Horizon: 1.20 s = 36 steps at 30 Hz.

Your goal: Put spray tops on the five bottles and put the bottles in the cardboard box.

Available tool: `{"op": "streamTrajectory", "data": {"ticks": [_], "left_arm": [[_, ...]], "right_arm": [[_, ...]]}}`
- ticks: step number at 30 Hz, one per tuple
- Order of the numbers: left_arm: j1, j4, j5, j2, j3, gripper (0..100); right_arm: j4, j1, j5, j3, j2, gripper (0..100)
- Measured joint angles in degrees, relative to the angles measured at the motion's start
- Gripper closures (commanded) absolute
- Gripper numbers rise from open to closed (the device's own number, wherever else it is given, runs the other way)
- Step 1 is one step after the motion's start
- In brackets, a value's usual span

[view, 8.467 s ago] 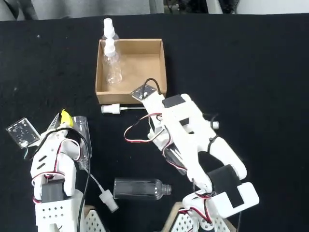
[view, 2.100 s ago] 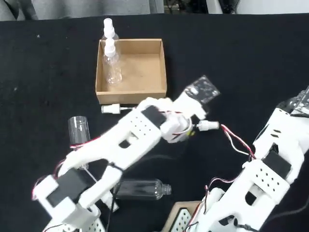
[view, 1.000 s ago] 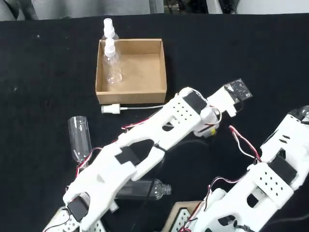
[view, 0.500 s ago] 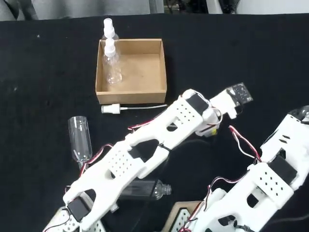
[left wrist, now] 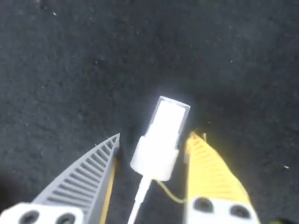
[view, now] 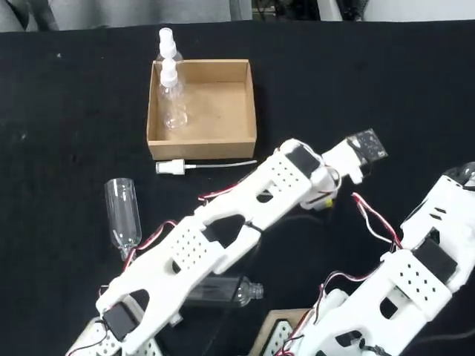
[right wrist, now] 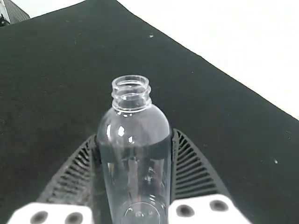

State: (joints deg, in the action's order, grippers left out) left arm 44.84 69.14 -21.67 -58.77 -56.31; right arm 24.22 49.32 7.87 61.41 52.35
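— Where's the spray top (left wrist: 163, 123) rn?
— Flat on the table (view: 386, 89), right of the middle, well apart from the cardboard box (view: 202, 147). My left pincer (left wrist: 155, 136) is open and straddling it, gripping nothing yet. My right pincer (right wrist: 135, 135) is clamped on an open-necked bottle (right wrist: 135, 158).
— Which way's it pointing?
— Long axis approx in line w/ my fingers: head away from my wrist, dip tube trailing back btwn them.
— Risk?
— The yellow finger (left wrist: 210, 177) sits closer than the grey finger (left wrist: 88, 182), so closing prob shoves the top sideways. The round collar may squirt out, or the tube bends.
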Motion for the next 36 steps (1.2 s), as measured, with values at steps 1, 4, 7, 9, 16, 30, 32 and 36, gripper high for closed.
{"op": "streamTrajectory", "data": {"ticks": [1,4,7,9,16,30,32,36], "left_arm": [[0.3,0.1,0.0,0.0,0.0,89],[0.4,0.1,0.0,0.0,0.0,90],[0.4,1.1,-0.1,-0.1,-0.5,91],[0.4,4.0,-0.1,-0.2,-2.3,91],[0.2,16.7,-0.1,-1.1,-12.3,97],[-3.5,30.9,1.5,-1.1,-27.2,97],[-4.6,31.1,3.2,-1.1,-27.4,97],[-6.8,31.1,6.4,-1.1,-28.5,97]], "right_arm": [[0.0,0.0,0.0,0.0,0.0,98.7],[0.0,0.0,0.0,0.0,0.0,98.7],[0.0,0.0,0.0,0.0,0.0,98.7],[0.0,0.0,0.0,0.0,0.0,98.7],[0.0,0.0,0.0,0.0,0.0,98.7],[0.0,-0.6,0.0,0.4,0.0,98.7],[0.1,-2.1,0.0,1.3,0.0,98.7],[0.1,-2.6,0.0,1.4,0.0,98.7]]}}
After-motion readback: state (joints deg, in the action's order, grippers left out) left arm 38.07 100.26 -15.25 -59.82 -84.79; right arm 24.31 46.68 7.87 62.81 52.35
